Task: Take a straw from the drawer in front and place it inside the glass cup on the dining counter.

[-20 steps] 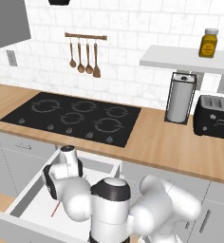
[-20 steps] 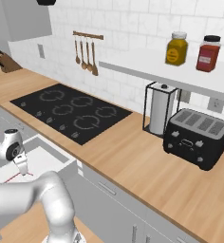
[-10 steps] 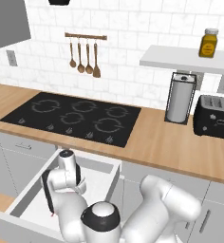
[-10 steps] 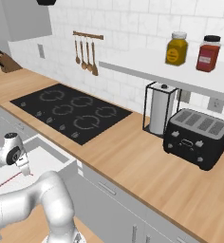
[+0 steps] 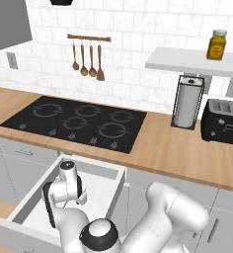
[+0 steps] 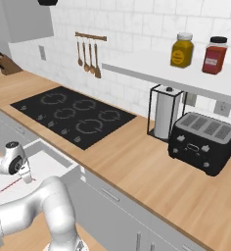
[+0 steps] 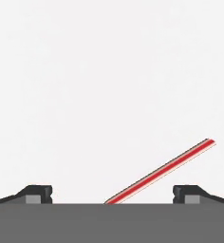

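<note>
Ahead of me: black glass cooktop (image 5: 79, 123) set in light-wood counter (image 5: 163, 148). Black toaster (image 6: 204, 142) beside paper-towel roll in wire holder (image 6: 163, 113). Wooden utensils (image 5: 87, 61) hang on the tiled wall, yellow jar (image 6: 182, 50) and red jar (image 6: 215, 55) on white shelf (image 6: 151, 68).

Straw (image 7: 161, 172) in drawer (image 5: 111, 173) (below cooktop (image 5: 76, 121))

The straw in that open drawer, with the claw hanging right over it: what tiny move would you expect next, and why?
Probably a short drop straight down, then closing. In the hand view the straw lies slanted on the drawer's white floor, its near end between the wide-open fingertips of the gripper. Nothing is pinched yet, so it likely needs to get lower before closing.
</note>
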Controlling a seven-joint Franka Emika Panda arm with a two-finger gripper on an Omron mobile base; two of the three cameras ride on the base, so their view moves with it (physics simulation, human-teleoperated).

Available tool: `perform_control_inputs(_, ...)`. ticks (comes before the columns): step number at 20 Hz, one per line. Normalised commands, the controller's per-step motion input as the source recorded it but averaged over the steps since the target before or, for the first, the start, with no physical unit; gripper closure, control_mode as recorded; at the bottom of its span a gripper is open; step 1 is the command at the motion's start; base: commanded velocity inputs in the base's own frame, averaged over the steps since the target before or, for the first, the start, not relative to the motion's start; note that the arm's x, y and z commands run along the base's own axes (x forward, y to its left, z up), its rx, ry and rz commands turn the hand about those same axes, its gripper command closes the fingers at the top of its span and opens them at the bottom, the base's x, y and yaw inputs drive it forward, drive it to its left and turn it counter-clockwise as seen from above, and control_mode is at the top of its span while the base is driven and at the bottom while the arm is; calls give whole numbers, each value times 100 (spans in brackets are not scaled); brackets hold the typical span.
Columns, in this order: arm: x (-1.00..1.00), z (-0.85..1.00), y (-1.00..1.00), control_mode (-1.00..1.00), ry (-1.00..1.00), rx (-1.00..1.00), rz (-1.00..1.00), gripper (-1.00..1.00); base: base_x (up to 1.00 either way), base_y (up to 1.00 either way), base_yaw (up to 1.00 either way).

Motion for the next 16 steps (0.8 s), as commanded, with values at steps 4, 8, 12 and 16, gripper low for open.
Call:
perform_control_inputs(4, 32, -27, 26, -100, -2, 0, -2, -100, 0, 0, 0)
perform_control_inputs(8, -16, -75, 33, -100, 3, 1, -1, 100, 0, 0, 0)
perform_control_inputs(12, -1, -100, 24, -100, 7, 2, -4, 100, 0, 0, 0)
perform_control_inputs(16, -2, -100, 26, -100, 0, 0, -4, 100, 0, 0, 0)
